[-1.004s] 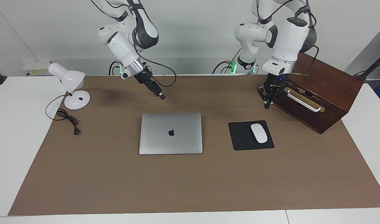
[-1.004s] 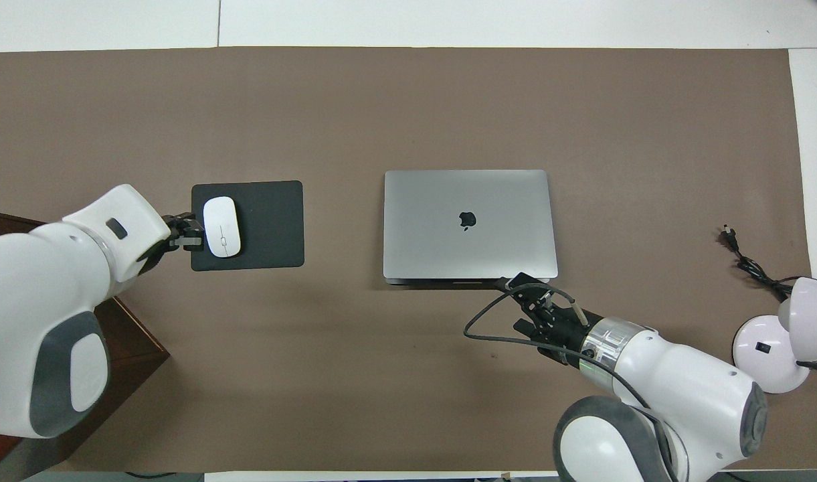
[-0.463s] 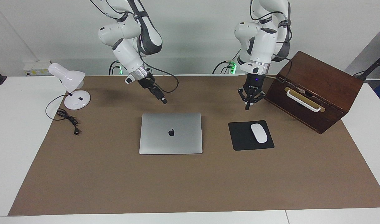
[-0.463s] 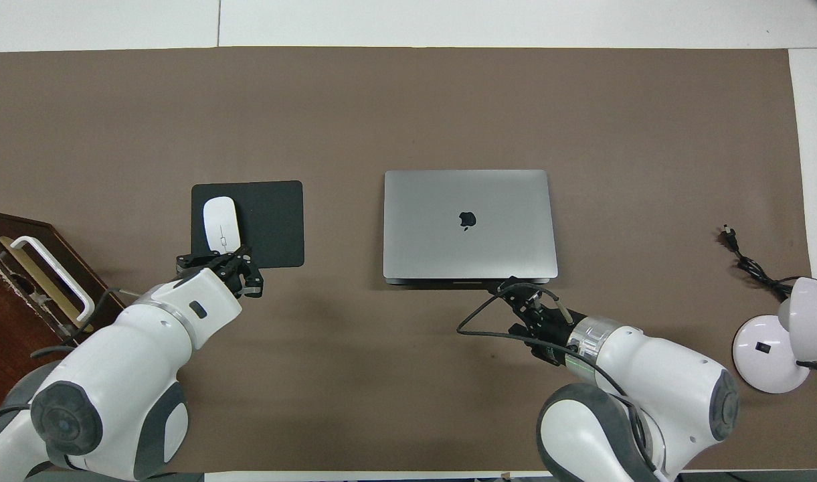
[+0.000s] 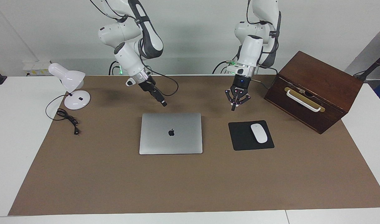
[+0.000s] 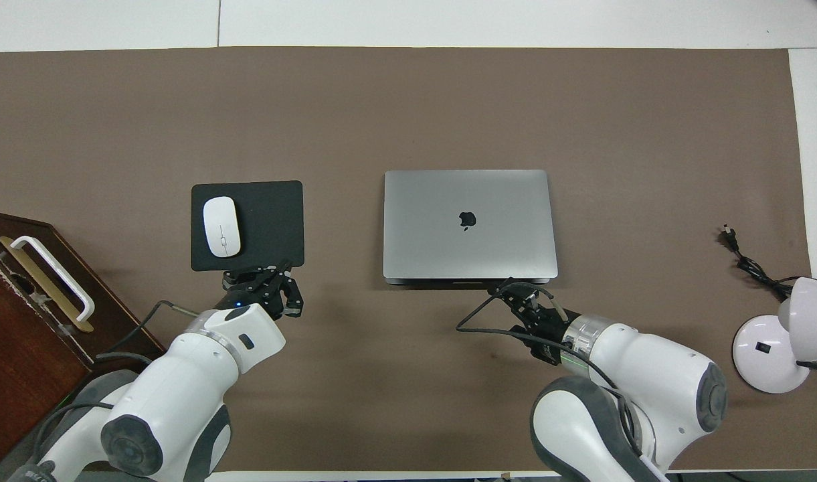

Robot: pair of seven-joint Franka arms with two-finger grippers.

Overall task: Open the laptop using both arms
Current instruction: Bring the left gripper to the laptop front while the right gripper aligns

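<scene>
The laptop (image 5: 171,133) lies closed on the brown mat, silver lid up with the dark apple logo; it also shows in the overhead view (image 6: 468,224). My right gripper (image 5: 164,104) hangs tilted just above the mat beside the laptop's edge nearest the robots, apart from it, fingers open and empty; it also shows in the overhead view (image 6: 510,289). My left gripper (image 5: 234,108) hangs over the mat by the mouse pad's edge nearest the robots, fingers together and empty; it also shows in the overhead view (image 6: 259,273).
A black mouse pad (image 5: 241,138) with a white mouse (image 5: 259,133) lies beside the laptop toward the left arm's end. A dark wooden box (image 5: 314,90) stands at that end. A white desk lamp (image 5: 68,84) and its cord (image 5: 68,119) are at the right arm's end.
My left arm has swung from in front of the wooden box toward the laptop, to the mouse pad's near edge. My right gripper has dropped slightly toward the laptop's near edge. The laptop has not moved.
</scene>
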